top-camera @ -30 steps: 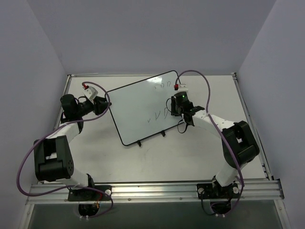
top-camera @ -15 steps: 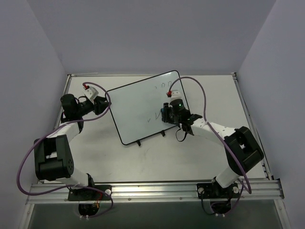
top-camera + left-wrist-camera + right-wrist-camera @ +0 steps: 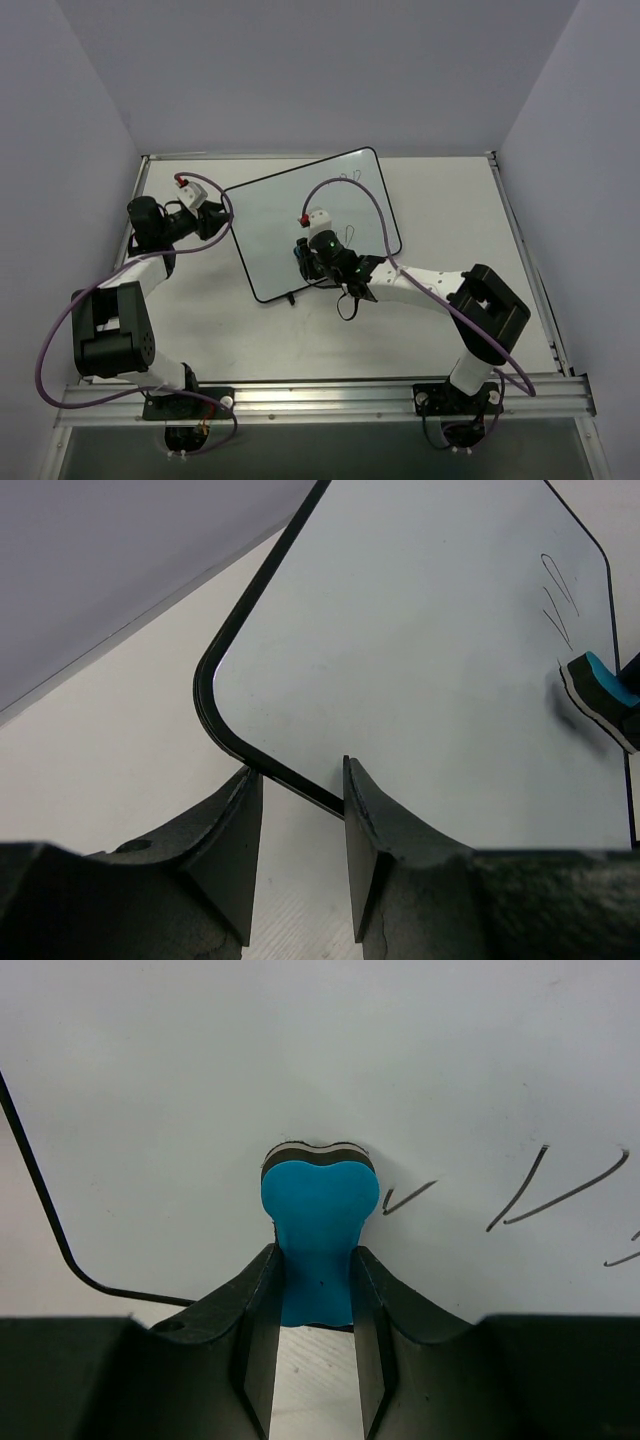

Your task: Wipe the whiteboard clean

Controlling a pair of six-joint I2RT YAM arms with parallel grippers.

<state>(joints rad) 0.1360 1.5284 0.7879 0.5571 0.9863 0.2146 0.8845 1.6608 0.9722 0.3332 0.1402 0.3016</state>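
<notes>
Whiteboard [image 3: 290, 225] lies skewed near the table's [image 3: 450, 200] far edge, strokes left by its right side and far corner, so erasing seems partly done; left gripper [image 3: 296, 810] straddles its rim, right gripper [image 3: 316, 1290] pinches a blue eraser [image 3: 318, 1215].

No readable text, label, brand or number anywhere. Only marks: loose dark pen strokes on whiteboard [image 3: 480, 1070], slanted lines and small tick just right of blue eraser [image 3: 318, 1230]; two thin looped strokes near whiteboard's far edge in left wrist view. No letters discernible.
</notes>
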